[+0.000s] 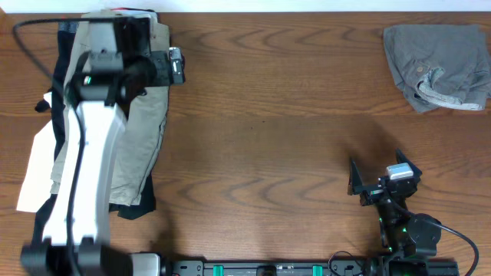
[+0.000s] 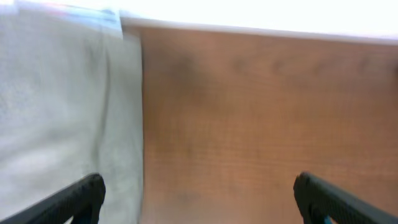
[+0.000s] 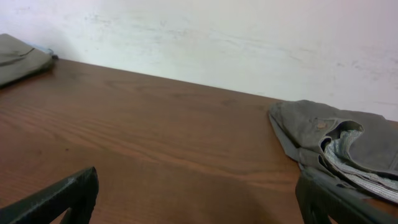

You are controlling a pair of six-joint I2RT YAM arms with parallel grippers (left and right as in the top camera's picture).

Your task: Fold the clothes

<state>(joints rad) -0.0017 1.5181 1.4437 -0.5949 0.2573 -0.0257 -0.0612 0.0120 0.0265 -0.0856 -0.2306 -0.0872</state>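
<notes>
While one wooden counter [image 1: 291, 115] carries everything, one heap of khaki, black and white garments [image 1: 146, 146] lies at its left, and one crumpled pair of grey shorts [image 1: 437, 65] sits at the far right corner. Of two arms, the left arm [image 1: 84, 169] stretches over the heap and the right arm [image 1: 406, 230] sits folded near the front. The left end effector [image 2: 199, 183] and right end effector [image 3: 196, 180] gape, empty.

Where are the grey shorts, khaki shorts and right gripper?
grey shorts [image 1: 433, 61]: overhead view, middle of the crumpled fabric.
khaki shorts [image 1: 146, 138]: overhead view, uncovered leg panel.
right gripper [image 3: 198, 186]: right wrist view, midway between open fingertips.
</notes>
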